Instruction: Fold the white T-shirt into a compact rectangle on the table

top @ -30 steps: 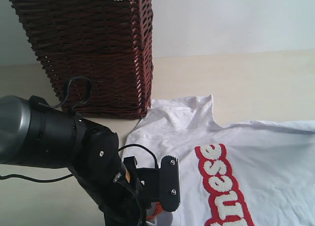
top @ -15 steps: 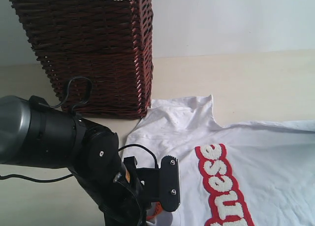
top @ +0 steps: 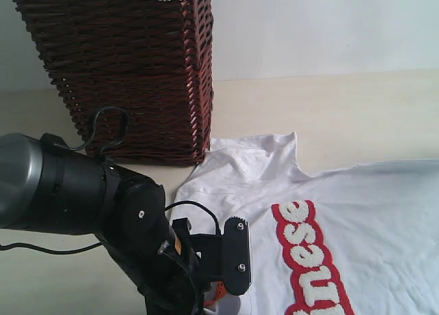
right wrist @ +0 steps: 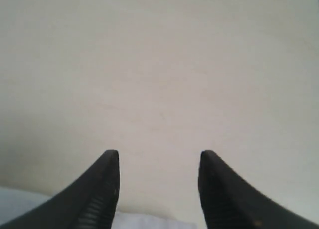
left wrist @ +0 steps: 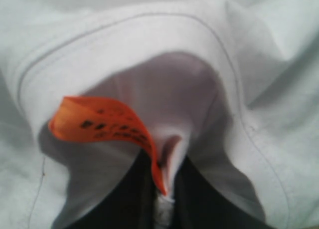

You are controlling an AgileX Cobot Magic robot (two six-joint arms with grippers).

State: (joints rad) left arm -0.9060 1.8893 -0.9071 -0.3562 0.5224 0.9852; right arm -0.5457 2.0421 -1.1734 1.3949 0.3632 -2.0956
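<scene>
The white T-shirt lies spread on the table, its red-outlined lettering facing up. One sleeve points toward the basket. In the left wrist view my left gripper is shut on the shirt's collar, right by the orange neck tag. The left arm hangs low at the shirt's near left. My right gripper stands open over bare table, nothing between its fingers, with a strip of white shirt under them. It does not show in the exterior view.
A tall brown wicker basket with white lace edging stands at the back left, close to the sleeve. A pale wall rises behind the table.
The shirt's far edge at the right has shifted slightly up in the exterior view. The left arm and its grip have not moved.
</scene>
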